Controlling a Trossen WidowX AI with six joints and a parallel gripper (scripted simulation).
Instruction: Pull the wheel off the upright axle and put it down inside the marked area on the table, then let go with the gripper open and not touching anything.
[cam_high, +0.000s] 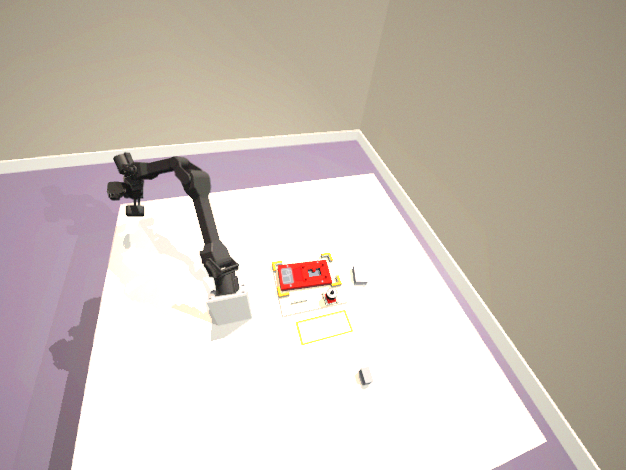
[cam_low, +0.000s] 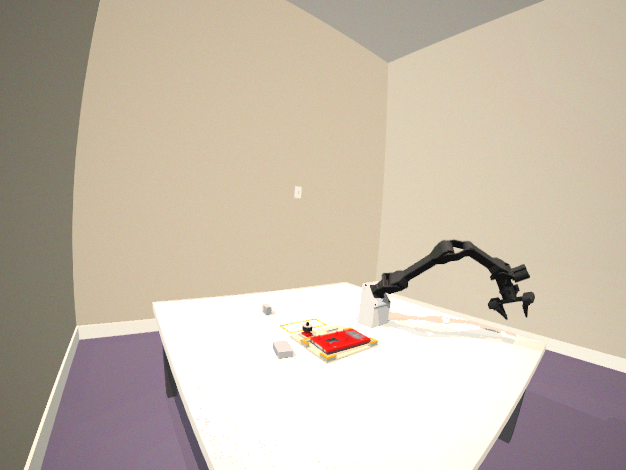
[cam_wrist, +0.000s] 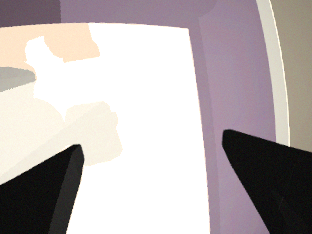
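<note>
Reaching away from the wheel (cam_high: 331, 294), the pincer (cam_low: 511, 305) hangs open.

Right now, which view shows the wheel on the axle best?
Top view: the wheel sits unobstructed beside the red plate, above the yellow marked area. Exterior shows it smaller. Wrist shows only fingers, table edge and floor.

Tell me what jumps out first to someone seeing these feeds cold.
The red board mid-table draws the eye, with the wheel on its axle beside it and the yellow marked area just past that. Next, the black arm stretches away from them, its open gripper hanging empty above the table's corner.
</note>
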